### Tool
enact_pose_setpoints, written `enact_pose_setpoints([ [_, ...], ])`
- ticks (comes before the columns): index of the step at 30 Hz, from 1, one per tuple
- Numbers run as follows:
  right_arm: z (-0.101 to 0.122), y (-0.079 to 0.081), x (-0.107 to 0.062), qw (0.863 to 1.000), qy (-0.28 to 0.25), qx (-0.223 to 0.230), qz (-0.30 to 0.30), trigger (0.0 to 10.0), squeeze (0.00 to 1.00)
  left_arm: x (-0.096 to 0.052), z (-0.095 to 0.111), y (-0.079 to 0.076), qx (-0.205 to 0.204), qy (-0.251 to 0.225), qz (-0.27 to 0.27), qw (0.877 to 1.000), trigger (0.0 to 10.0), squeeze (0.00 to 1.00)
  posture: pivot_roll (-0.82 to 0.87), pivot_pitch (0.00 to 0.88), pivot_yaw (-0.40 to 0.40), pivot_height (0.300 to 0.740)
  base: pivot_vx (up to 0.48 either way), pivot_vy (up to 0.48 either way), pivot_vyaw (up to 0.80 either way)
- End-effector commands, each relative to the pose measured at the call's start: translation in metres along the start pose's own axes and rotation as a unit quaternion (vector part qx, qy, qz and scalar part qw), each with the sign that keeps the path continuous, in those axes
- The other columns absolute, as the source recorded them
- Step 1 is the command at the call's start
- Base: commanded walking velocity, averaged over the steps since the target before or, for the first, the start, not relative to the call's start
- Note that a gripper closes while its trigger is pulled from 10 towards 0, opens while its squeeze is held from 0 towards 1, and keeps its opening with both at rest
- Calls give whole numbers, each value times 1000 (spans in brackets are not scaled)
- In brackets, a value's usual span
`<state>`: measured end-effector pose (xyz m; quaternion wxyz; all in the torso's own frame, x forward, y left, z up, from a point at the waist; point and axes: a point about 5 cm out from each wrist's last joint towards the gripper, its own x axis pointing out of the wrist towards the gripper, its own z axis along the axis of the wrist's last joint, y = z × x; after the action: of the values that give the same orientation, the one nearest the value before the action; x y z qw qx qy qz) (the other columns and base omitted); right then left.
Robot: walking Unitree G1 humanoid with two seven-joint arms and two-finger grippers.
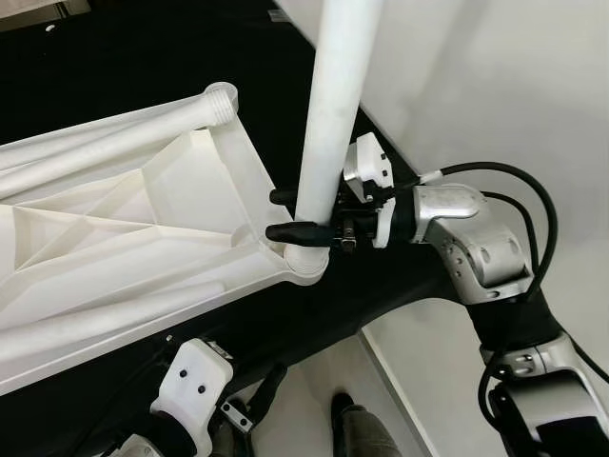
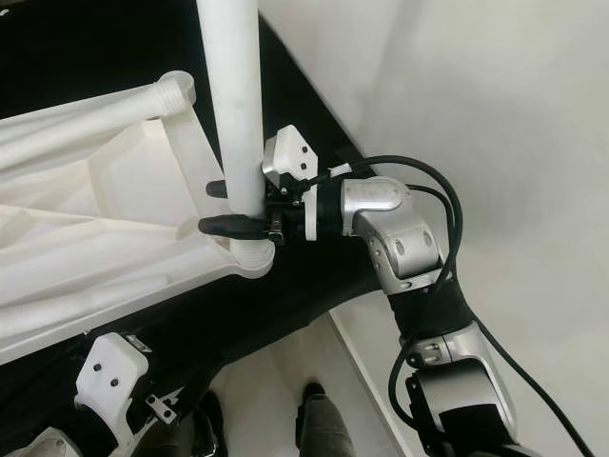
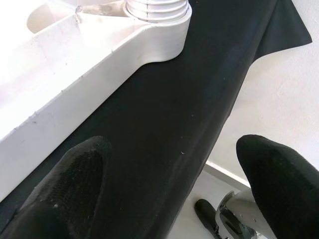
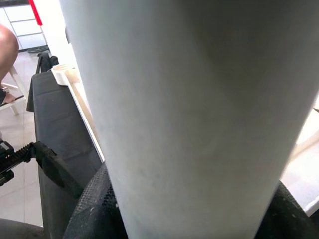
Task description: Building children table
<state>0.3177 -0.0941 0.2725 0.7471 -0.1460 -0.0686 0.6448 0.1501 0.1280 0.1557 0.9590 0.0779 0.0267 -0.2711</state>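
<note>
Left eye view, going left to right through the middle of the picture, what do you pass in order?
Upturned white tabletop → upright white table leg standing in its corner socket → right gripper, fingers closed around the leg's base → silver right arm → pale wall.

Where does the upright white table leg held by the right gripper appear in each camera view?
Left eye view: upright white leg at centre, right gripper clamped near its base.
Right eye view: same leg left of centre.
Left wrist view: its threaded base at the top edge.
Right wrist view: leg close up between the fingers.
Shared landmark: round corner socket of the white tabletop.
</note>
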Motion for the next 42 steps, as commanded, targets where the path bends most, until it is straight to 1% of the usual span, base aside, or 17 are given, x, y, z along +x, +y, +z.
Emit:
enact_pose_setpoints([
  [1, -12, 2, -3, 1000, 19, 20, -5, 0, 0, -2, -2, -3, -8, 7, -2, 1000, 10000, 0, -210, 326, -70, 740, 0, 0, 0],
  [5, -28, 24, 0, 994, 32, 65, -79, 0, 0, -3, -3, -3, -9, 7, 0, 1000, 10000, 0, -217, 323, -81, 740, 0, 0, 0],
  [6, -39, 31, 5, 983, 63, 75, -157, 0, 0, -3, -3, -2, -9, 7, 1, 1000, 10000, 0, -217, 323, -81, 740, 0, 0, 0],
  [7, -59, 43, 3, 938, 108, 126, -305, 0, 0, -4, -3, -2, -9, 7, 1, 1000, 10000, 0, -218, 324, -79, 740, 0, 0, 0],
  [8, -59, 43, 3, 938, 108, 126, -305, 0, 0, -4, -3, -2, -9, 7, 1, 1000, 10000, 0, -218, 324, -79, 740, 0, 0, 0],
  [9, -76, 68, -2, 873, 155, 179, -427, 0, 0, -3, -4, 0, -8, 8, 1, 1000, 10000, 0, -218, 331, -65, 740, 0, 0, 0],
  [12, -76, 77, 2, 874, 152, 187, -422, 0, 0, -2, -4, 1, -7, 9, 1, 1000, 10000, 0, -218, 331, -65, 740, 0, 0, 0],
  [18, -71, 76, 19, 906, 133, 162, -368, 0, 0, 2, -7, 4, -3, 9, 0, 1000, 10000, 0, -224, 302, -64, 740, 0, 0, 0],
  [22, -69, 77, 22, 906, 132, 164, -367, 0, 0, 2, -8, 5, -2, 8, 2, 1000, 10000, 0, -224, 300, -63, 740, 0, 0, 0],
  [23, -58, 76, 29, 925, 96, 172, -324, 10000, 373, 3, -9, 5, -1, 8, 5, 1000, 10000, 0, -211, 284, -66, 740, 0, 0, 0],
  [25, -58, 76, 29, 925, 96, 172, -324, 10000, 373, 3, -9, 5, -1, 8, 5, 1000, 10000, 0, -211, 284, -66, 740, 0, 0, 0],
  [26, -44, 76, 36, 955, 47, 192, -222, 10000, 1000, 4, -10, 5, 0, 8, 5, 1000, 10000, 0, -208, 279, -71, 740, 0, 0, 0],
  [32, -25, 58, 27, 981, -13, 157, -112, 10000, 957, 6, -9, 4, 0, 7, 4, 1000, 10000, 0, -204, 278, -76, 740, 0, 0, 0],
  [33, -21, 48, 20, 990, -15, 125, -66, 10000, 220, 6, -8, 3, -1, 5, 4, 1000, 10000, 0, -203, 279, -81, 740, 0, 0, 0],
  [34, -21, 48, 20, 990, -15, 125, -66, 10000, 220, 6, -8, 3, -1, 5, 4, 1000, 10000, 0, -203, 279, -81, 740, 0, 0, 0],
  [35, -19, 40, 14, 995, -11, 94, -34, 10000, 0, 7, -8, 2, -1, 4, 5, 1000, 10000, 0, -199, 279, -82, 740, 0, 0, 0],
  [42, -12, 20, 8, 997, 0, 55, 56, 10000, 0, 7, -7, 1, -3, 2, 4, 1000, 10000, 0, -190, 289, -87, 740, 0, 0, 0],
])
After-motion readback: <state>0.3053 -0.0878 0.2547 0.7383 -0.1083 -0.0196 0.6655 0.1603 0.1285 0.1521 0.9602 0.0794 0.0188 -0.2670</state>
